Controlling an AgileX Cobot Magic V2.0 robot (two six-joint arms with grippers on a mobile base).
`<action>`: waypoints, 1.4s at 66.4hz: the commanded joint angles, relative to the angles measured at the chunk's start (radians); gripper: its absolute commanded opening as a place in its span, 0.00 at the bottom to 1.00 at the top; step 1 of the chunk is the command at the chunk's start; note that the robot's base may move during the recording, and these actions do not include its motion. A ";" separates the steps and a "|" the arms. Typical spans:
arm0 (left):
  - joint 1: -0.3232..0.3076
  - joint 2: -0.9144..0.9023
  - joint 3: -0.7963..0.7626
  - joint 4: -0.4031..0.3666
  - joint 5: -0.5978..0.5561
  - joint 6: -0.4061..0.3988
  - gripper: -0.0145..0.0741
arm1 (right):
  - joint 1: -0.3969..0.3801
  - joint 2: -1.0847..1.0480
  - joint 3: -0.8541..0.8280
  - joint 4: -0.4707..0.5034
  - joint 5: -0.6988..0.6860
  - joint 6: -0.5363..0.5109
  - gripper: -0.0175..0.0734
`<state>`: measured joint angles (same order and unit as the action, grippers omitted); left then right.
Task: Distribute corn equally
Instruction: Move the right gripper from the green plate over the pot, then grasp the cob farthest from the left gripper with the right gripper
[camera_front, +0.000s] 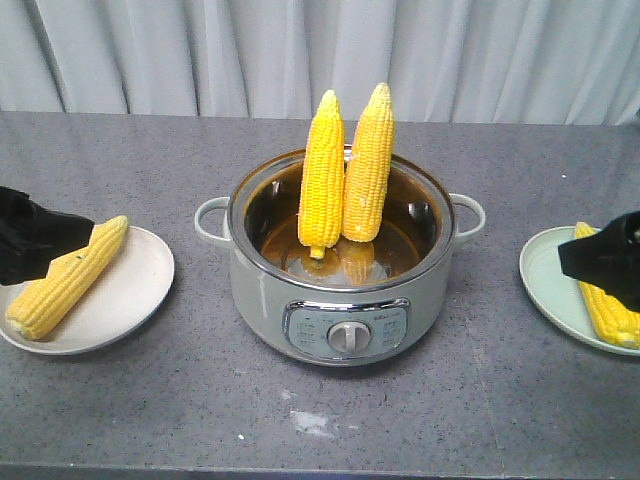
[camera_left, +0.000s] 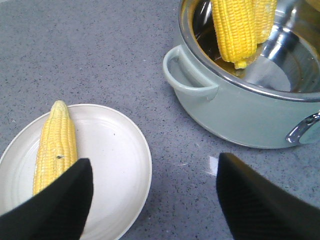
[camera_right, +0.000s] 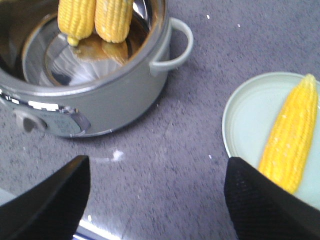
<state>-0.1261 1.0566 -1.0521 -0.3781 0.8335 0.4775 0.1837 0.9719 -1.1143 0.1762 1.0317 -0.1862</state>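
Two corn cobs (camera_front: 322, 170) stand upright in a grey-green electric pot (camera_front: 260, 290), prob. leaning on its back wall because they're too long to lie flat. One cob (camera_front: 65, 278) lies on the white plate (camera_front: 130, 290) at L and another on the pale green plate (camera_front: 545, 270) at R, so it's an even split so far. L gripper (camera_left: 155, 165) and R gripper (camera_right: 156, 162) hover by their plates w/ fingers spread and empty, over a speckled grey countertop (camera_front: 120, 400) w/ a pale curtain (camera_front: 150, 50) behind.

A grey speckled tabletop (camera_front: 150, 420) runs the full width of the front view. At its centre stands a pale sage-green electric cooking pot (camera_front: 262, 300) with two side handles and a control panel with a dial facing forward. Well to the left of the pot lies a white plate (camera_front: 135, 290), and well to the right a pale green plate (camera_front: 548, 275), partly cut off by the frame edge. A small white smear (camera_front: 310, 422) marks the tabletop in front of the pot.
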 joint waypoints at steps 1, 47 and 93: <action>-0.005 -0.017 -0.021 -0.032 -0.054 -0.001 0.73 | 0.001 0.036 -0.025 0.035 -0.118 -0.020 0.79; -0.005 -0.017 -0.021 -0.032 -0.054 -0.001 0.73 | 0.001 0.430 -0.219 0.404 -0.268 -0.355 0.85; -0.005 -0.017 -0.021 -0.032 -0.054 -0.001 0.73 | 0.001 0.791 -0.547 0.567 -0.312 -0.493 0.85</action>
<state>-0.1261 1.0575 -1.0521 -0.3784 0.8343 0.4775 0.1837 1.7804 -1.6027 0.6768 0.7680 -0.6425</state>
